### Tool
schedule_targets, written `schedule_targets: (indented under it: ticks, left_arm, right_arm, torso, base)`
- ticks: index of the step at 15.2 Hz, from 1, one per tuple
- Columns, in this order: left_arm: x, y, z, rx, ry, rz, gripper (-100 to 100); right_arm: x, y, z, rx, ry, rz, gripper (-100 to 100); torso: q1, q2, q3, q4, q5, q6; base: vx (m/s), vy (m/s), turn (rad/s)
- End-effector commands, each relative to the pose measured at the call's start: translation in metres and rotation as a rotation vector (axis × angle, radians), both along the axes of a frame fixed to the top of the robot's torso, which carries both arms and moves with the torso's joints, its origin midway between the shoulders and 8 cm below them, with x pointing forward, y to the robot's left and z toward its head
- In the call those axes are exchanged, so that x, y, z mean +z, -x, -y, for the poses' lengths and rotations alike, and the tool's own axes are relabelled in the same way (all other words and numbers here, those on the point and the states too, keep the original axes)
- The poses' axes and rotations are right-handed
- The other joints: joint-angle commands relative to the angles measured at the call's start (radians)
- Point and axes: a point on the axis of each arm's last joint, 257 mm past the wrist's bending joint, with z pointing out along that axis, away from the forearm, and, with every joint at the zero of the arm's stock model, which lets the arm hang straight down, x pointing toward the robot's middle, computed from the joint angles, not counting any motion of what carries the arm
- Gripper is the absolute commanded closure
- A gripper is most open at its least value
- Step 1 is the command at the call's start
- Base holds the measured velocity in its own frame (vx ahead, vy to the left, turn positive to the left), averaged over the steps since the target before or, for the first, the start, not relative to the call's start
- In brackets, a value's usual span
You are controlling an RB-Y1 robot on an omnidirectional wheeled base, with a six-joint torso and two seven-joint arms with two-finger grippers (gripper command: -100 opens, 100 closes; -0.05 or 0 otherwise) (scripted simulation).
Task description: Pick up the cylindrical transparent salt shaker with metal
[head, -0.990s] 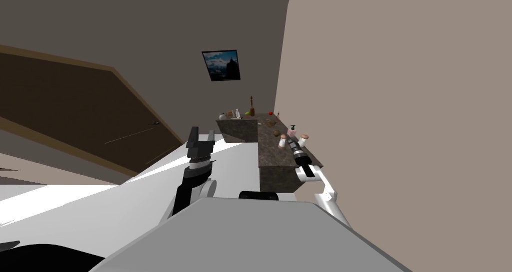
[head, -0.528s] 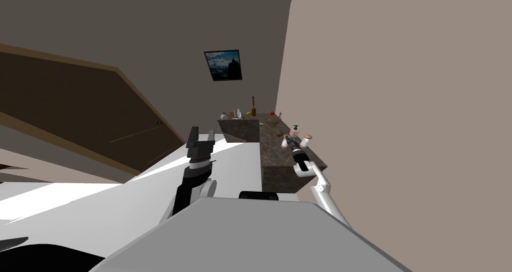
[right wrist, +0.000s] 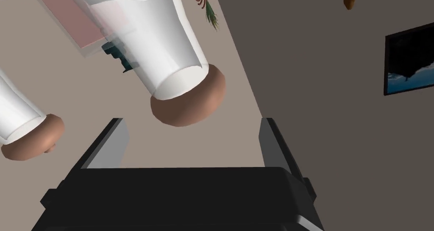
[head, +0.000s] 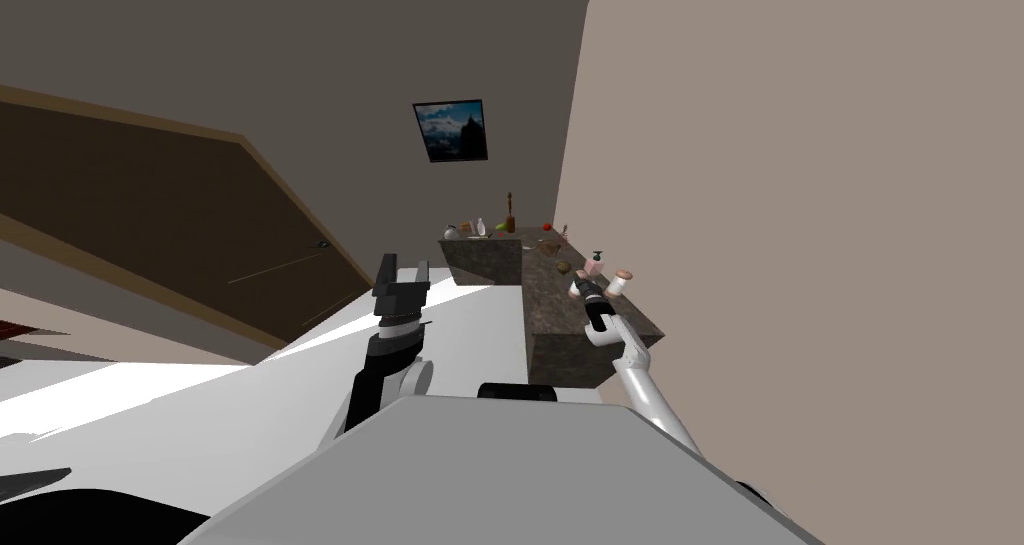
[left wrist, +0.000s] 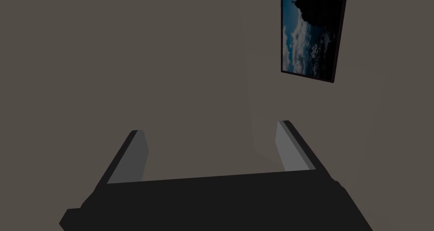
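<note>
A white translucent shaker (right wrist: 163,46) with a rounded brown cap stands on the dark stone counter (head: 545,311). Its cap reaches just to the tips of my right gripper (right wrist: 191,129), which is open and lined up with it. In the head view this shaker (head: 576,290) shows small, right at my right gripper (head: 583,286). A second shaker of the same kind (right wrist: 19,122) (head: 620,282) stands beside it, outside the fingers. My left gripper (head: 404,264) (left wrist: 210,129) is open and holds nothing, raised in front of my chest.
A pink soap bottle (right wrist: 63,12) with a dark teal pump stands just behind the shakers. Several small items (head: 480,228) crowd the counter's far end. A beige wall (head: 800,269) runs along the counter's right side. A dark brown door (head: 200,239) is to the left.
My right hand has drawn in on the left one of the two shakers, with the forearm swung inward. My head view has shifted a little. The left arm has not moved.
</note>
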Motion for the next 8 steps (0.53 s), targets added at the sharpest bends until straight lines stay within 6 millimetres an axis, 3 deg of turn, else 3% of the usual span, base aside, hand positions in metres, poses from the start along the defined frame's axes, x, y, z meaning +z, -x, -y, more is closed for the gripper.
schedule_targets:
  ticks: [1, 8]
  left_arm:
    - [0.0, 0.0, 0.0, 0.0, 0.0, 0.0, 0]
    - [0.0, 0.0, 0.0, 0.0, 0.0, 0.0, 0]
  right_arm:
    - [-0.007, -0.008, 0.013, -0.049, 0.043, -0.038, -100]
    - [-0.019, -0.019, 0.042, -0.171, 0.169, -0.122, -100]
  torso:
    - [0.0, 0.0, 0.0, 0.0, 0.0, 0.0]
    - [0.0, -0.001, 0.0, 0.0, 0.0, 0.0]
  base:
    - [0.004, 0.071, 0.013]
    - [0.006, 0.065, 0.008]
